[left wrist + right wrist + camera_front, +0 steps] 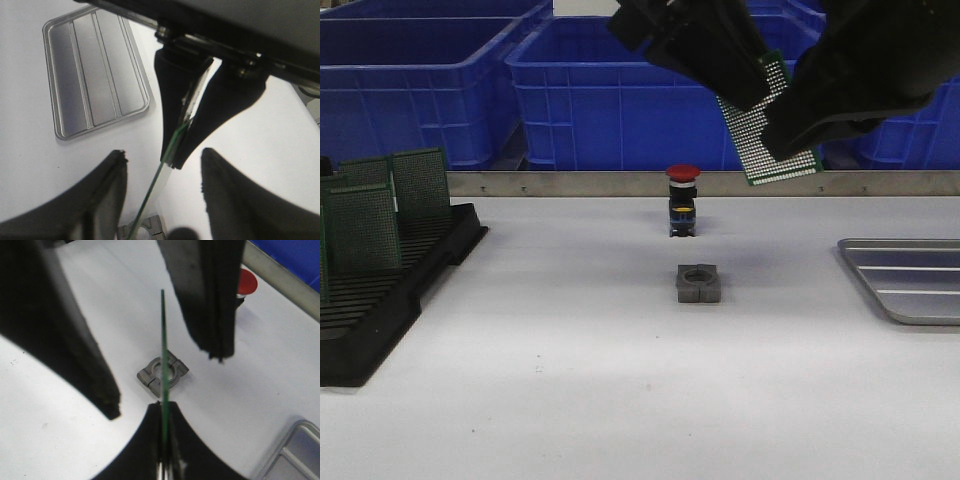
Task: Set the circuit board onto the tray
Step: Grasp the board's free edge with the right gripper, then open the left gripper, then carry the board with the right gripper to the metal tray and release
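Observation:
A green perforated circuit board hangs high above the table's middle, tilted. My right gripper is shut on it; in the right wrist view the board's edge rises from between the closed fingers. My left gripper is open, its two fingers standing either side of the board's edge without touching it. In the front view the left gripper is just left of the board. The silver ribbed tray lies empty at the right table edge and also shows in the left wrist view.
A black slotted rack holding several green boards stands at the left. A red-capped push button and a grey square block sit mid-table below the board. Blue bins stand behind a metal rail.

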